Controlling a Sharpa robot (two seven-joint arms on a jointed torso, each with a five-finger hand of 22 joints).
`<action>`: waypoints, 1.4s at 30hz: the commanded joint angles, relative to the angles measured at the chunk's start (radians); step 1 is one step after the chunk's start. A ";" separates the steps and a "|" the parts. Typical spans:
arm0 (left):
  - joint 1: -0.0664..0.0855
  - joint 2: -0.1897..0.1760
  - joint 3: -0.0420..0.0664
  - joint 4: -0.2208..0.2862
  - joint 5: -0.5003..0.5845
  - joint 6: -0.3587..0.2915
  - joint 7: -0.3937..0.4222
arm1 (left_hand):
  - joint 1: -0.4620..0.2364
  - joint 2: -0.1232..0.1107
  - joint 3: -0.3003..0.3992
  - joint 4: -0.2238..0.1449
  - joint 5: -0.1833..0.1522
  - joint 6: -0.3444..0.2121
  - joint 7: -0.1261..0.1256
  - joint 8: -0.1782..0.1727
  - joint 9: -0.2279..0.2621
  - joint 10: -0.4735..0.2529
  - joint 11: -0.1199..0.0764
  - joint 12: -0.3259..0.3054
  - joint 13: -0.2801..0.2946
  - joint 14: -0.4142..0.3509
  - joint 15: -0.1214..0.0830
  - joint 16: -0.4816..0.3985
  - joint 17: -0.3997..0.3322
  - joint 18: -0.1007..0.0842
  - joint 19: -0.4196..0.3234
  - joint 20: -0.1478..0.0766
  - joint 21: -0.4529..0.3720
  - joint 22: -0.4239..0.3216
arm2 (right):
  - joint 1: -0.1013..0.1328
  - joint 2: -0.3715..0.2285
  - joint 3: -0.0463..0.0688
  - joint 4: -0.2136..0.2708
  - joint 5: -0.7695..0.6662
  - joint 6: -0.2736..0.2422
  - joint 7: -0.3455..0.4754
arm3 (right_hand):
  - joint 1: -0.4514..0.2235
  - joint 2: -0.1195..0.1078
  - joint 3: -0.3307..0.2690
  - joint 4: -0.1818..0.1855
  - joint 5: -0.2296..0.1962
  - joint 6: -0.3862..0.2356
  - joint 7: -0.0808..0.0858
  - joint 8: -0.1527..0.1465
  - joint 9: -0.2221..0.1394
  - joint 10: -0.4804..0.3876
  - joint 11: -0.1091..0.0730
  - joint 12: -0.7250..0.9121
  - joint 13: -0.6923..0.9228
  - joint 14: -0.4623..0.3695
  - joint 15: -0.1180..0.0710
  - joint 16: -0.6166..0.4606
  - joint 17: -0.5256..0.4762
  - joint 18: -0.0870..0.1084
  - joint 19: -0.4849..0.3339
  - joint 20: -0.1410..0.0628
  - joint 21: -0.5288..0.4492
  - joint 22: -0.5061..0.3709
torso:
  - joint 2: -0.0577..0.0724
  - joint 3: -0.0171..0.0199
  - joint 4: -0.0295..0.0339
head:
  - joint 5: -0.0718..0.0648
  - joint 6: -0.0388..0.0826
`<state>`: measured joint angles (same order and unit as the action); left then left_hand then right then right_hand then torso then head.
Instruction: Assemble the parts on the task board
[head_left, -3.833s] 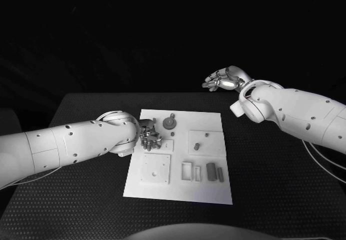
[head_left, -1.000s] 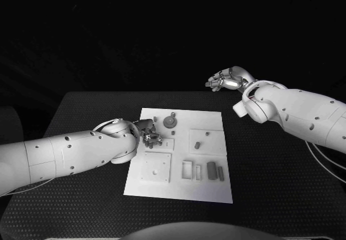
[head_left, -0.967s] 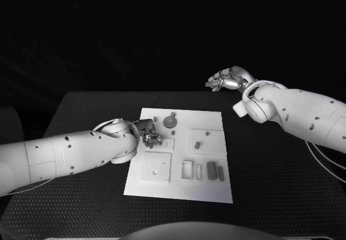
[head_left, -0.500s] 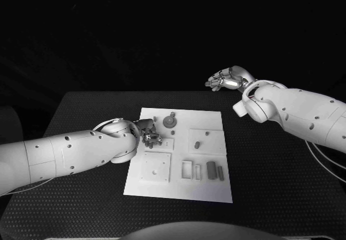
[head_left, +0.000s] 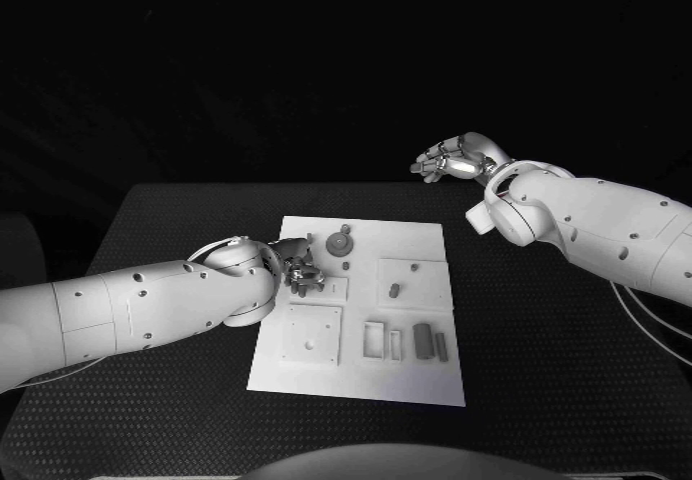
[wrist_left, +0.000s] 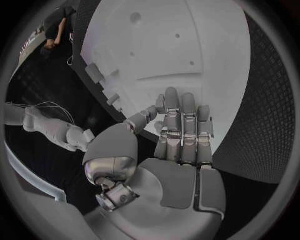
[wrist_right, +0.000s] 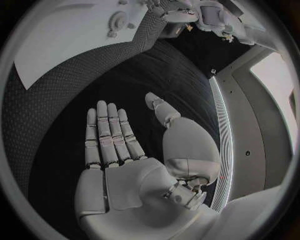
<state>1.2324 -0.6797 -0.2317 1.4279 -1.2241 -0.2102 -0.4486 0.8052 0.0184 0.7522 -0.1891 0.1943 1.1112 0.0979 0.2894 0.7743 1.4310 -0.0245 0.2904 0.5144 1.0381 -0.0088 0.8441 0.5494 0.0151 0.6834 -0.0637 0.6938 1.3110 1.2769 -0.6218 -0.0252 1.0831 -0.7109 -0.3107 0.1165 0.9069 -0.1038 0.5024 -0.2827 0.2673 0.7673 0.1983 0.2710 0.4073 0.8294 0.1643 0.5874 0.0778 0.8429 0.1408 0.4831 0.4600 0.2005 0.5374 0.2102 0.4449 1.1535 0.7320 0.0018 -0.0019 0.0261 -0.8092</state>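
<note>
1. Head view: left hand (head_left: 299, 275) hovers low over the task board's (head_left: 418, 375) left side — fingers (wrist_left: 181, 135) partly curled, thumb closed towards the index finger, holding nothing.
2. Right hand (head_left: 451, 160) raised past the tabletop's (head_left: 577, 360) far edge — fingers (wrist_right: 109, 135) flat, empty.
3. Grey parts (head_left: 423, 341) lie on the board.

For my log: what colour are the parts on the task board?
Grey parts, on the white task board; head view.

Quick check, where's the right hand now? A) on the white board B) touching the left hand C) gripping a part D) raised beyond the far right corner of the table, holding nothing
D: the right hand sits up past the table's far right corner, away from the white board; the right wrist view shows its palm flat, fingers straight, nothing held.
</note>
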 joint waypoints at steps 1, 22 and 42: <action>-0.012 0.009 -0.006 0.002 0.001 0.035 0.013 | 0.010 0.000 0.002 0.001 -0.002 0.060 -0.055 -0.004 -0.001 -0.001 -0.003 -0.004 -0.001 0.001 0.004 0.006 -0.001 -0.015 -0.007 -0.031 -0.006 0.014 | -0.001 -0.001 0.000 0.001 0.000 0.013 0.008 | -0.009 -0.001 -0.002 0.004 0.005 0.000 0.021 0.007 -0.001 0.007 -0.001 -0.004 -0.001 -0.001 0.009 -0.004 -0.002 -0.006 -0.004 0.002 -0.007 0.001 | 0.000 -0.0007 0.0004 | -0.001 0.000; -0.014 0.008 -0.006 0.012 0.000 0.052 0.018 | 0.050 -0.053 -0.005 -0.011 -0.007 0.066 -0.055 -0.015 -0.002 0.002 -0.004 -0.005 -0.001 0.000 0.003 0.013 -0.004 -0.015 -0.008 -0.033 0.000 0.014 | -0.003 -0.003 0.000 0.002 0.007 0.014 0.009 | -0.016 0.000 -0.002 0.006 0.010 0.000 0.022 0.007 -0.002 0.008 -0.001 -0.004 -0.003 -0.001 0.009 -0.004 -0.002 -0.006 -0.003 0.002 -0.008 0.003 | 0.000 -0.0003 0.0002 | 0.001 -0.002; -0.015 0.007 -0.006 0.012 0.001 0.062 0.019 | 0.064 -0.124 -0.028 0.013 -0.019 0.081 -0.059 -0.022 -0.004 0.011 -0.006 -0.003 0.000 0.006 0.000 0.021 -0.008 -0.015 -0.003 -0.035 0.003 0.011 | -0.003 -0.003 0.000 0.002 0.009 0.015 0.009 | -0.020 0.001 -0.003 0.007 0.014 0.000 0.022 0.007 -0.003 0.007 -0.001 -0.004 -0.004 -0.001 0.009 -0.004 -0.002 -0.006 -0.004 0.003 -0.010 0.005 | 0.000 0.0000 0.0002 | -0.001 -0.003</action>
<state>1.2312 -0.6807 -0.2300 1.4336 -1.2401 -0.1991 -0.4498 0.8698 -0.0989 0.7245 -0.1807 0.1772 1.1436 0.0800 0.2740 0.7689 1.4409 -0.0238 0.2904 0.5145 1.0380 -0.0088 0.8622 0.5427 0.0153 0.6827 -0.0680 0.6970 1.3105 1.2742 -0.6252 -0.0252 1.0832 -0.7037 -0.3093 0.1166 0.8991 -0.1040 0.4996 -0.2799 0.2760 0.7673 0.1983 0.2749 0.4055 0.8294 0.1643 0.5874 0.0752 0.8392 0.1444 0.4831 0.4590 0.2006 0.5374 0.2102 0.4411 1.1568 0.7321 0.0019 -0.0022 0.0249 -0.8127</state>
